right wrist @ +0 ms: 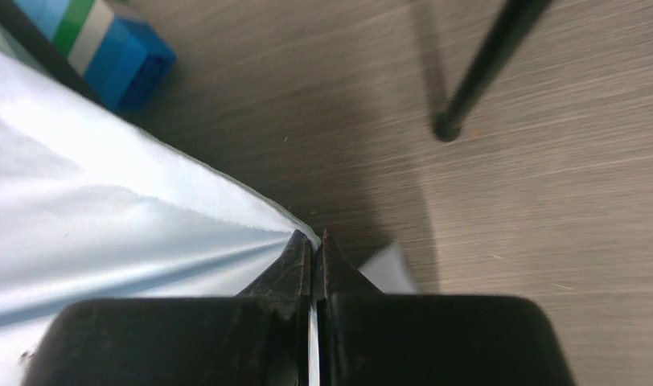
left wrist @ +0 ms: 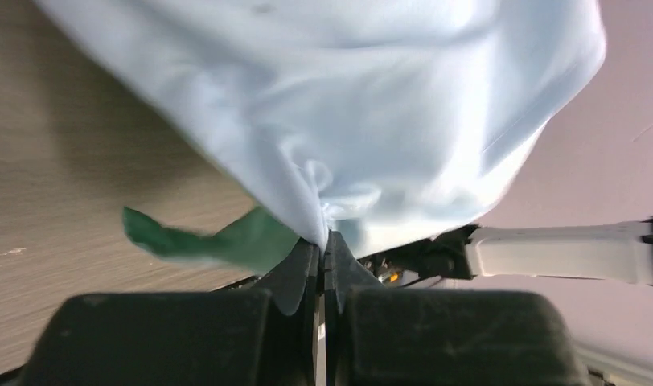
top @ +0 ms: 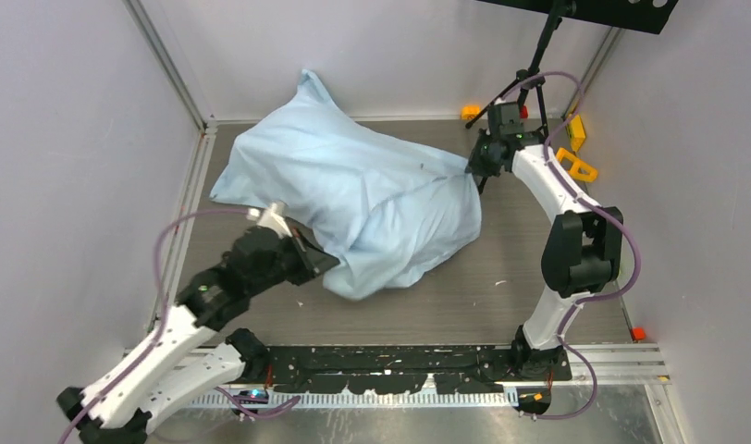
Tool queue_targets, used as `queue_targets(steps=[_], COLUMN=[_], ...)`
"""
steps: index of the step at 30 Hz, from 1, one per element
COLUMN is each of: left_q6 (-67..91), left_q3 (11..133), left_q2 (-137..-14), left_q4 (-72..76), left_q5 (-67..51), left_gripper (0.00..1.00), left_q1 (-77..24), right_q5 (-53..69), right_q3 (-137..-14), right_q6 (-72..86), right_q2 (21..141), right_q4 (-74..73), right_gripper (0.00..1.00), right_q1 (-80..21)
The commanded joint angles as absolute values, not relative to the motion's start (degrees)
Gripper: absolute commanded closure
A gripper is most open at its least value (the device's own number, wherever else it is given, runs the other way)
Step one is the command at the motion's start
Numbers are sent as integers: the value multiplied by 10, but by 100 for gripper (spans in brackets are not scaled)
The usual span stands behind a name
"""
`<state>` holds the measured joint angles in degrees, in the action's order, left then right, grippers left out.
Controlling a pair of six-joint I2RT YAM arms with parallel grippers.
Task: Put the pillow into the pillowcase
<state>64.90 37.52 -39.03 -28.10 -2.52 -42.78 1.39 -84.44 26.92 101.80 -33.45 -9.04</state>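
The pillowcase (top: 353, 176) is a light-blue cloth, wrinkled and bulging, heaped in a broad mound across the middle of the desk (top: 538, 287). One corner rises to a peak near the far wall. Its right edge is drawn to a taut point, pinched in the closed right hand (top: 471, 169). Its near-left edge is bunched and gripped by the closed left hand (top: 327, 265), with folds fanning out from the pinch. A green part of the pillow shows from under the cloth beside that grip.

Orange block (top: 576, 166), blue-green striped pillow (right wrist: 118, 52), black tripod (top: 538, 51)
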Motion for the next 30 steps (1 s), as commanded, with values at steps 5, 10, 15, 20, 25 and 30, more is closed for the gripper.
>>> queue_targets(steps=[5,10,15,20,25,30], left_q6=[492,486,464,447,441,411], left_q3=[641,630,560,536,580,661], left_q2=[-365,-356,-383,-446,-521,-569], left_q4=[-756,-756,-627,-567,-535,-527], left_q5=[88,17,-186,-210,-133,-67], left_gripper=[100,100,100,98,57,45], left_q1=[-404,-404,-405,-471,-578,-580], right_q5=[-169,-191,-178,-185,-169,-156], right_q3=[-1006,-1002,-966,-935,-956,-928], right_q6=[255,248,240,235,240,256], right_q2=[1044,1049,1032,1020,1012,929], right_q4=[-448,-459,-444,-431,-453,-469], right_gripper=[100,100,100,100,63,41], right_q1=[-51,-49,-62,-63,-64,-71])
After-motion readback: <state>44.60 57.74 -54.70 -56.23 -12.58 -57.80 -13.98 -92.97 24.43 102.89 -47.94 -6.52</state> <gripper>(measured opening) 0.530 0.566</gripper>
